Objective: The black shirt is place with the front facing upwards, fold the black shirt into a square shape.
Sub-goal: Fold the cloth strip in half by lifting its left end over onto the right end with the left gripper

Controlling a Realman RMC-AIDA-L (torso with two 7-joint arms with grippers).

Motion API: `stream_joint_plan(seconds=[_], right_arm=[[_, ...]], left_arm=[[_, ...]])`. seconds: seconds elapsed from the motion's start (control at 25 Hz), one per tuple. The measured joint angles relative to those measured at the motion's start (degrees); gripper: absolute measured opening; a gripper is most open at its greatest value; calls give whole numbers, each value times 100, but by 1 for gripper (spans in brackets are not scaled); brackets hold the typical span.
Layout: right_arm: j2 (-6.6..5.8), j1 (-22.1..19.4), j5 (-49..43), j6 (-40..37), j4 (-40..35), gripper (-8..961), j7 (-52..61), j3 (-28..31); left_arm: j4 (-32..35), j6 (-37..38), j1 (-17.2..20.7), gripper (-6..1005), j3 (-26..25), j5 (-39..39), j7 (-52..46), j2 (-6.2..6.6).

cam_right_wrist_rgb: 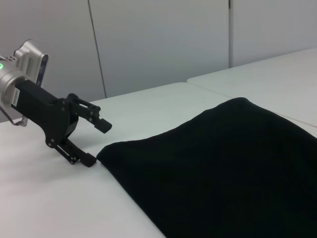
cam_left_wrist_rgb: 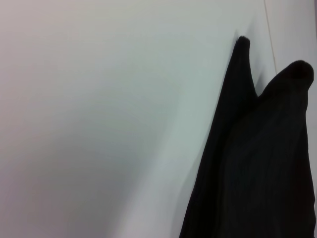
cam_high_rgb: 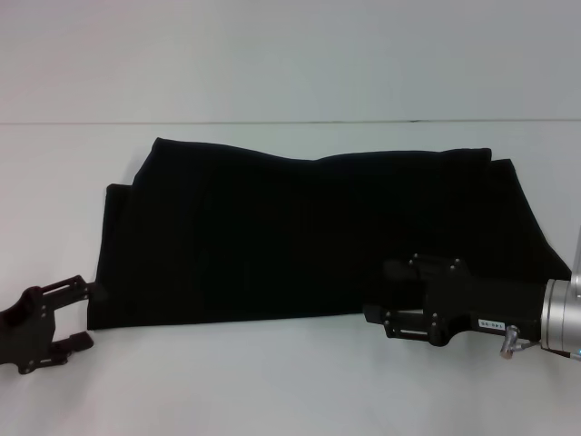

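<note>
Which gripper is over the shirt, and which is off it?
The right gripper reaches over the shirt's near edge. The left gripper, fingers open, sits on the table beside the shirt's near corner.

The head view looks forward and down over the white table [cam_high_rgb: 272, 381], taking in the whole folded black cloth shirt [cam_high_rgb: 309, 236]. The left wrist view sits close above the shirt's left edge. The right wrist view looks low across the table leftward, sharing the shirt's near-left corner and the black left gripper [cam_right_wrist_rgb: 91, 141].

shirt [cam_high_rgb: 300, 236] on table [cam_high_rgb: 272, 381], left claw [cam_high_rgb: 88, 315] at its near-left corner, right claw [cam_high_rgb: 377, 292] over near-right edge
</note>
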Motion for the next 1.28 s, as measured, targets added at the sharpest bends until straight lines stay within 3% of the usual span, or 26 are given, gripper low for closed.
stream_joint_plan(seconds=[0.68, 1.28], right_arm=[[0, 0, 21, -53, 0, 784, 0, 5], [-3, -49, 34, -201, 1, 781, 0, 22]], left_arm=[[0, -250, -124, 821, 40, 10, 36, -7], [-168, -559, -709, 792, 356, 46, 248, -65]])
